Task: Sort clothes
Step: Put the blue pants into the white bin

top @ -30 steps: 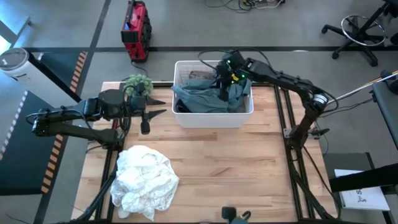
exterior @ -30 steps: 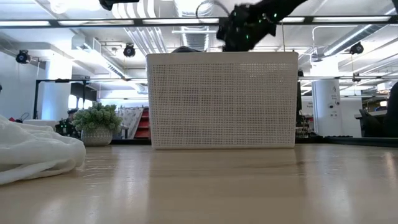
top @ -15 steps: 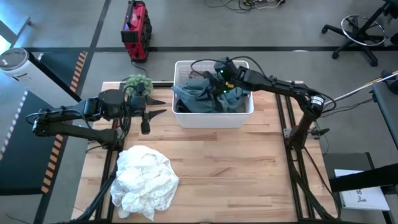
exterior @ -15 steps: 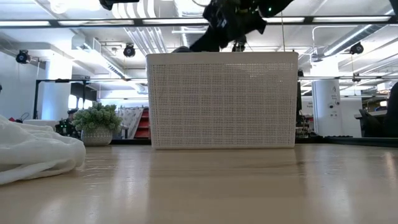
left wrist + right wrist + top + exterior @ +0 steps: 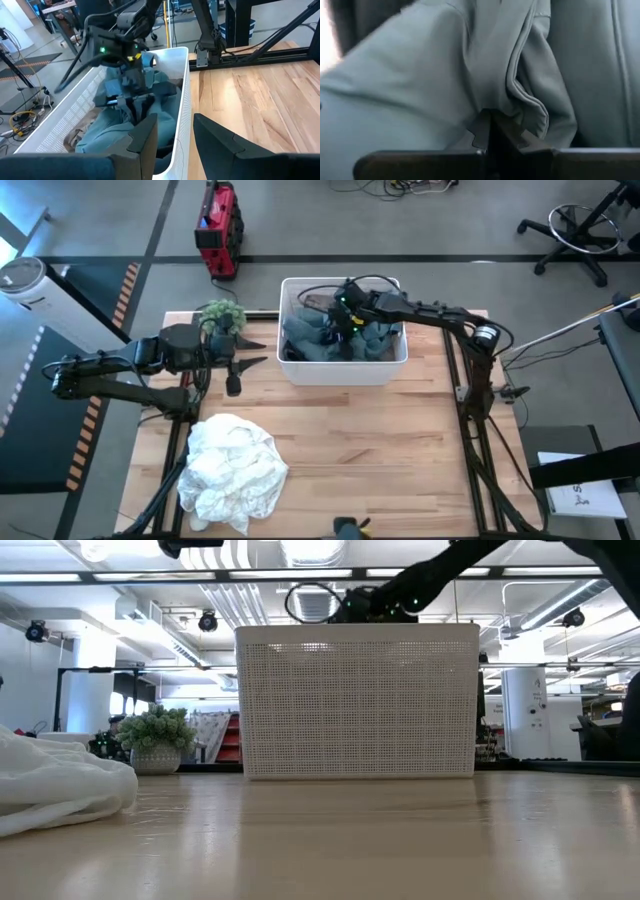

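From above, the white bin [image 5: 343, 370] sat at twelve o'clock on the wooden table [image 5: 400, 450], and the right gripper [image 5: 345, 330] reached down into it, its fingers closed on the grey-green garment [image 5: 310, 345] that filled most of the bin. The left gripper [image 5: 255, 350] waited at nine o'clock of the bin, just off its wall, its fingers parted and holding nothing. The small plant [image 5: 221, 315] stood at twelve o'clock of that gripper. The white lacy garment [image 5: 232, 470] lay heaped at about seven o'clock on the table, well apart from the bin.

At table height, the bin's perforated wall [image 5: 357, 700] hid its contents; the right arm [image 5: 420, 580] came down behind its rim. The white garment's edge [image 5: 55, 790] lay at nine o'clock, with the plant [image 5: 152, 740] beyond it.

The left wrist camera looked past its own parted fingers [image 5: 145, 137] along the bin, where the right gripper [image 5: 132, 102] pressed into the grey-green cloth [image 5: 117, 135].

The right wrist camera showed only grey-green fabric [image 5: 420, 75], a fold pinched between the closed fingertips [image 5: 492, 130].
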